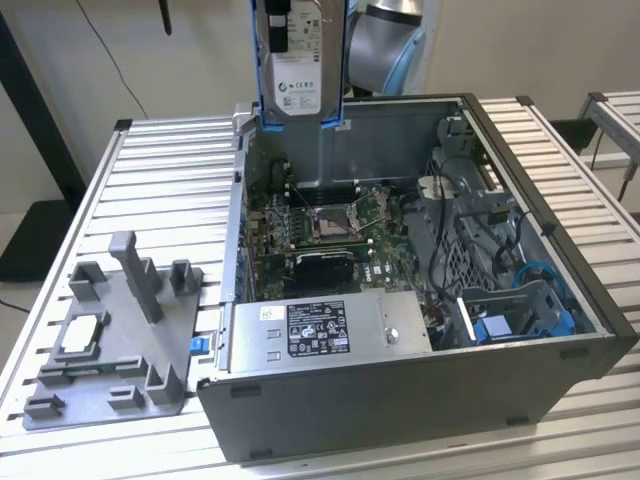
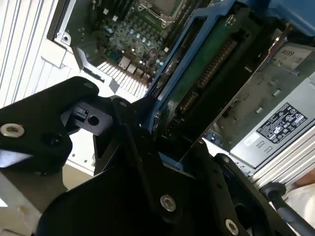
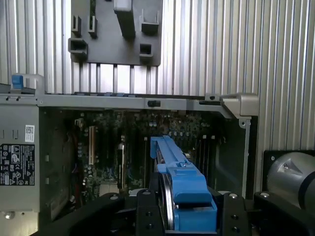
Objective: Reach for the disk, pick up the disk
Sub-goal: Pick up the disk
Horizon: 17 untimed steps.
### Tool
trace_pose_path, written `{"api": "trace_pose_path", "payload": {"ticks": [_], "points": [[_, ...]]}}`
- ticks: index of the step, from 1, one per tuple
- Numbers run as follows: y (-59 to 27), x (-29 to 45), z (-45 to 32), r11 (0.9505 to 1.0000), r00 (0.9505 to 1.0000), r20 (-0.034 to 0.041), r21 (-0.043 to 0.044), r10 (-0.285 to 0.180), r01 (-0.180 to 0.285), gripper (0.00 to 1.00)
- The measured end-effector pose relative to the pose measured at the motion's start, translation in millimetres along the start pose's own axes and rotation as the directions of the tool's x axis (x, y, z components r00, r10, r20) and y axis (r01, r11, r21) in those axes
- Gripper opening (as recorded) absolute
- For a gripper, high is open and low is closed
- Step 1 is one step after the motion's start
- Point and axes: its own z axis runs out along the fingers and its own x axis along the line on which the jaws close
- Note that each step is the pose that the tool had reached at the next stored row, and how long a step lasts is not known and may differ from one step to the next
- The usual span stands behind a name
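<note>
Arm pose: the arm (image 1: 385, 40) is seen at the top of the exterior view, above the far wall of the computer case (image 1: 400, 400). The wrist is turned downward, so that the open case is looked into from above in the first wrist view.

Claw state: the claw (image 3: 183, 209) is clenched on the disk (image 1: 295, 60). Black fingers (image 3: 147, 214) are pressed against both sides of its blue frame.

Disk position: the disk is held in the air, clear of the case and above its far wall, toward the exterior view's left. It is hung upright, with the labelled face turned to the exterior camera.

Disk underside: the green circuit-board face (image 2: 206, 64) is seen in the second wrist view, edged by the blue frame.

Below the disk: the motherboard (image 1: 330, 225) is exposed on the case floor. The power supply (image 1: 320, 330) is set along the near wall.

Counter: the case is rested on the ribbed metal counter (image 1: 160, 170). A grey fixture (image 1: 120, 340) is laid beside it on the exterior view's left, with a small square chip (image 1: 82, 335) seated in it.
</note>
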Motion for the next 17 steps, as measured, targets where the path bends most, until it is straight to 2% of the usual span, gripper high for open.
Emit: {"api": "trace_pose_path", "payload": {"ticks": [17], "points": [[-61.9, 0.0, -0.7, 1.0000, 1.0000, 0.0000, 0.0000, -0.001, 0.001, 0.00]]}}
